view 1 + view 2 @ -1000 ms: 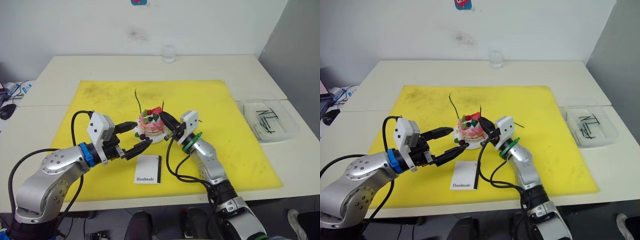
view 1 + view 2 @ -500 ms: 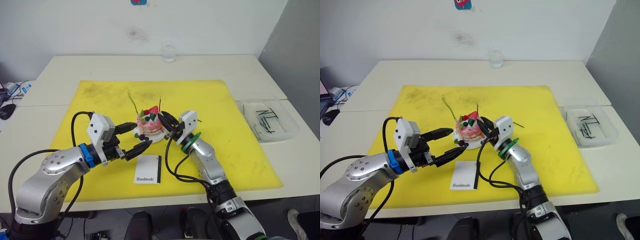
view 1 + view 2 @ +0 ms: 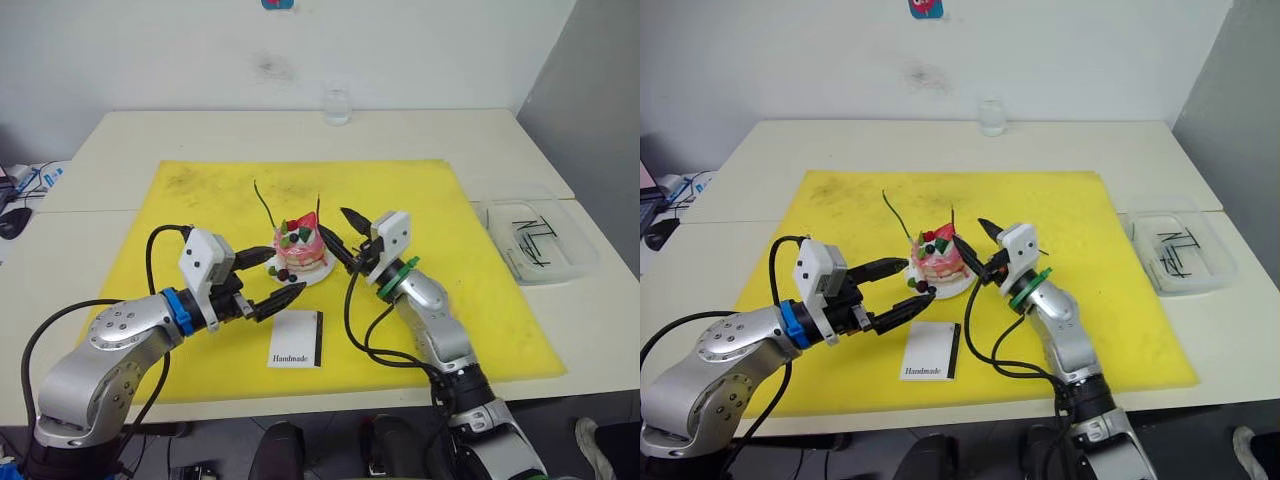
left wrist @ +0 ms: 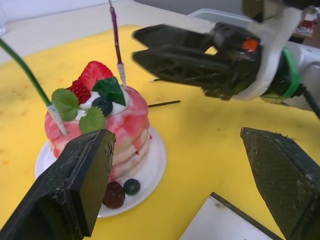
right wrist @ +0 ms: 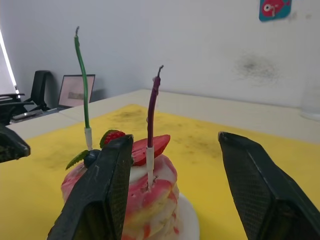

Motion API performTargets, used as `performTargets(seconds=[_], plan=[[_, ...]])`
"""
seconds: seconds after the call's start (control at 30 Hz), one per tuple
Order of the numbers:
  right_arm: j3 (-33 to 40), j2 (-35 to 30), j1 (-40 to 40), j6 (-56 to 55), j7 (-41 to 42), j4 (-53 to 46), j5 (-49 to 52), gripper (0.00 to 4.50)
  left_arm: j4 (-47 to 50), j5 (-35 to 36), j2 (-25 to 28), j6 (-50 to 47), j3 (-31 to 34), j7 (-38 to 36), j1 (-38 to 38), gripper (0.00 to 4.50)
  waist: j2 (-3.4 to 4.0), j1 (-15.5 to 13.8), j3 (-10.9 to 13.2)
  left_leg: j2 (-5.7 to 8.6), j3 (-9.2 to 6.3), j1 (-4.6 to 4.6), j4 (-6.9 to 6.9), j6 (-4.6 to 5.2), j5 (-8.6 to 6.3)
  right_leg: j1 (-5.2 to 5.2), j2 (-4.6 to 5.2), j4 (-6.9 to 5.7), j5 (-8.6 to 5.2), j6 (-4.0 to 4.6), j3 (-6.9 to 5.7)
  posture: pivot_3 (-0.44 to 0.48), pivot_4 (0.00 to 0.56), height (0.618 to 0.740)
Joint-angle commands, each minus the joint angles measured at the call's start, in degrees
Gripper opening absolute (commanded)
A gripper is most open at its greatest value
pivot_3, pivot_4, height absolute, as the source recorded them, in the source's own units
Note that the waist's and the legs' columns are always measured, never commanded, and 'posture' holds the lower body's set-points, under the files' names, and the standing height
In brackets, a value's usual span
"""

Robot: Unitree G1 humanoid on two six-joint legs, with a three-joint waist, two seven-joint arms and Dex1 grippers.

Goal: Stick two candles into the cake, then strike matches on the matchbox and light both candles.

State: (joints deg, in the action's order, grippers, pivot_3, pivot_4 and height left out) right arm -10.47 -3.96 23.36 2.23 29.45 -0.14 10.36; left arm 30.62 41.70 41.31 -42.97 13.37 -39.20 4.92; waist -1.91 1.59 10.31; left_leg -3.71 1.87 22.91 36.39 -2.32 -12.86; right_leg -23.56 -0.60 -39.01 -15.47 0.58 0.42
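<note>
The pink-and-white cake (image 3: 301, 250) sits on its small white plate on the yellow mat. Two candles stand upright in it: the green candle (image 3: 263, 205) on its left and the dark red candle (image 5: 152, 107) on its right. My right gripper (image 3: 333, 224) is open just right of the cake, its fingers apart from the red candle. Just in front of the cake and to its left, my left gripper (image 3: 285, 273) is wide open and empty. The white matchbox (image 3: 296, 340) lies flat in front of the cake. Two dark matches lie on the mat to the right of the cake.
A clear tray (image 3: 570, 262) with several dark matches stands off the mat at the right. A glass (image 3: 337, 106) stands at the table's far edge. The yellow mat (image 3: 200, 200) covers the table's middle.
My right gripper has opened, let go of the red candle, and drawn back a little to the right. The red candle now stands alone in the cake. The left gripper has barely moved.
</note>
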Motion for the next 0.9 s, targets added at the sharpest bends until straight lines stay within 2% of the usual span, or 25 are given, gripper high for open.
performTargets(seconds=[0.03,0.13,0.2,0.33,0.47,0.7,0.9], plan=[[-0.10,-5.45,-1.39,5.49,4.35,-9.08,1.90,2.81,-2.54,9.98,5.27,-10.87,7.49,-1.31,-0.13,4.50,0.00,0.09,0.00,0.00,0.00,-0.02,-0.01,0.00,0.00,0.00,0.00,0.00,0.00,0.00,0.00,0.000,0.150,0.735],[-0.39,-12.79,-2.63,11.98,8.96,-14.43,3.26,2.24,-7.47,19.37,10.44,-20.47,11.45,-4.58,0.49,4.50,0.00,0.12,0.01,0.02,-0.01,-0.04,-0.04,0.00,0.00,-0.02,-0.01,0.00,-0.01,0.00,-0.04,0.000,0.150,0.735],[-0.97,-18.28,-2.80,16.95,13.12,-17.95,4.58,1.55,-9.83,24.83,13.29,-26.28,12.55,-5.75,0.98,4.50,0.00,0.12,0.02,0.03,-0.01,-0.03,-0.06,0.00,0.00,-0.05,-0.02,0.00,-0.01,0.01,-0.06,0.000,0.150,0.735],[-3.49,-26.65,-2.36,25.01,19.81,-23.72,7.22,0.04,-10.17,29.09,16.72,-33.40,10.76,-5.26,0.05,4.50,-0.01,0.08,0.03,0.03,0.01,-0.03,-0.11,0.00,0.00,-0.08,0.00,0.04,-0.03,0.04,-0.04,0.000,0.150,0.735],[-5.84,-29.84,-0.87,29.67,21.30,-26.56,6.89,0.04,-11.25,31.02,15.84,-38.12,8.38,-2.05,-0.15,4.50,-0.02,0.06,0.03,0.06,0.01,-0.04,-0.26,0.00,0.00,-0.14,0.00,0.04,-0.06,0.08,-0.04,0.000,0.150,0.735],[-10.59,-30.81,3.80,36.39,22.34,-26.03,5.49,0.04,-15.84,30.27,9.10,-39.63,4.38,4.50,4.42,4.50,-0.06,0.04,0.02,0.10,-0.01,0.00,-0.26,0.00,0.00,-0.19,-0.05,0.02,-0.06,0.09,-0.06,0.000,0.150,0.735],[-14.36,-30.43,5.51,37.68,22.45,-24.82,3.92,0.04,-17.63,29.53,7.34,-40.01,2.54,5.21,5.80,4.50,-0.10,0.04,0.00,0.10,0.02,0.06,-0.27,0.00,0.00,-0.25,-0.05,0.04,-0.07,0.09,0.00,0.000,0.150,0.735]])
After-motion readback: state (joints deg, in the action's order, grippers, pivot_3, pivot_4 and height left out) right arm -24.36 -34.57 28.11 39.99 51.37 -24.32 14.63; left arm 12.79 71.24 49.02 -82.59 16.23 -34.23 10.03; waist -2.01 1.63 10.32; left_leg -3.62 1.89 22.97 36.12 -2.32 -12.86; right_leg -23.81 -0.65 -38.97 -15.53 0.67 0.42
